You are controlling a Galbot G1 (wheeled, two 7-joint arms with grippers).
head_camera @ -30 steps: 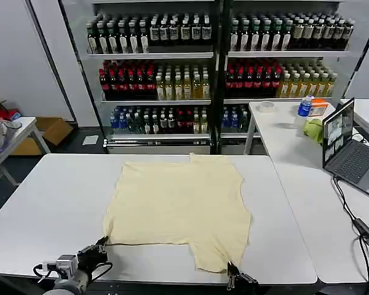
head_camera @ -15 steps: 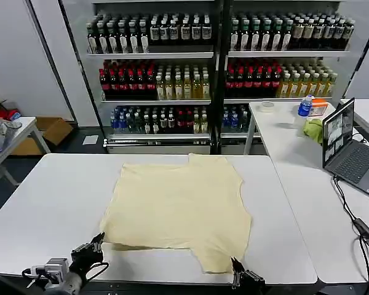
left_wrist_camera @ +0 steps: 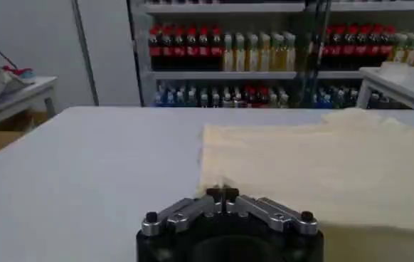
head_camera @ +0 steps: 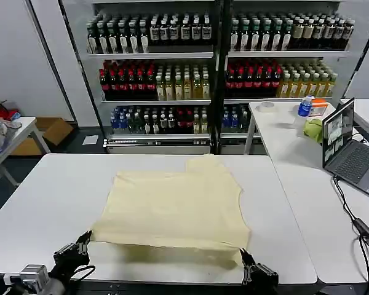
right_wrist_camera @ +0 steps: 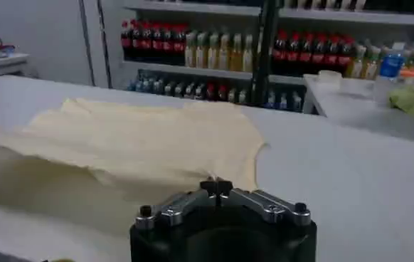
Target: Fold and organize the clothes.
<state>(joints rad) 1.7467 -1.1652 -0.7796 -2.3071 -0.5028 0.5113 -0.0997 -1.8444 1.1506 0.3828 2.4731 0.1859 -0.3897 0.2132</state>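
Both end effectors pinched shut on near corners of cream T-shirt [head_camera: 175, 206] at counter [head_camera: 49, 196] front edge, left end effector [head_camera: 82, 241], right end effector [head_camera: 243, 257]; thin hem hangs lifted, may slip out or bunch unevenly if pulled.

Shelves of bottles [head_camera: 215, 67] line the back wall; a laptop [head_camera: 349, 150] sits open at the side table's [head_camera: 307, 184] right edge.

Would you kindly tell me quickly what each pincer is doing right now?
Left pincer: shut on the T-shirt, at its near left corner.
Right pincer: shut on the T-shirt, at its near right corner.
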